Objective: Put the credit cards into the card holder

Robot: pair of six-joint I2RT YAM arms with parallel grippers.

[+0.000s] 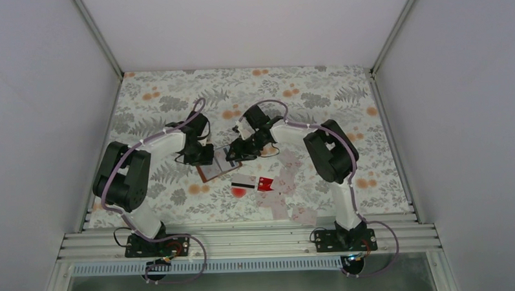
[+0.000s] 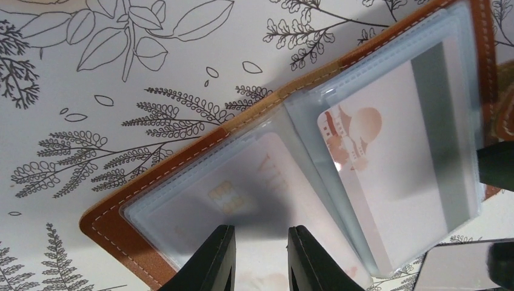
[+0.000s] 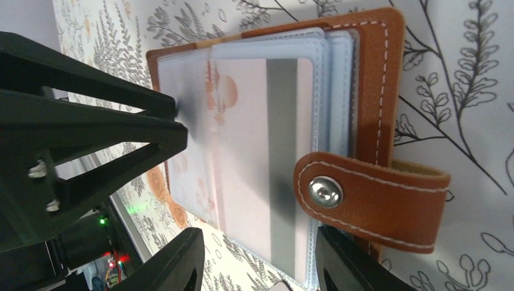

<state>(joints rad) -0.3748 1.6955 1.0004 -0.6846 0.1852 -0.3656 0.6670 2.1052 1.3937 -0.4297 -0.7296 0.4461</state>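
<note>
The brown card holder [image 1: 220,163] [image 2: 121,224] [image 3: 376,91] lies open on the floral cloth, its clear sleeves fanned out. A pale card with a chip [image 2: 242,188] sits in the left sleeve. A pale card with a grey stripe [image 2: 394,151] [image 3: 267,151] sits in the right one. My left gripper [image 1: 202,155] [image 2: 260,254] is open a little, its tips on the left sleeve with nothing between them. My right gripper [image 1: 241,149] [image 3: 260,260] is open, its fingers either side of the right sleeve's end. A striped white card [image 1: 243,181], a red card [image 1: 265,183] and pale cards [image 1: 287,177] lie loose nearby.
The holder's strap with a metal snap [image 3: 363,200] folds over the right sleeve near my right finger. A round red spot [image 1: 238,192] is printed beside the loose cards. More pale cards [image 1: 302,215] lie near the front rail. Grey walls [image 1: 47,127] enclose the cloth.
</note>
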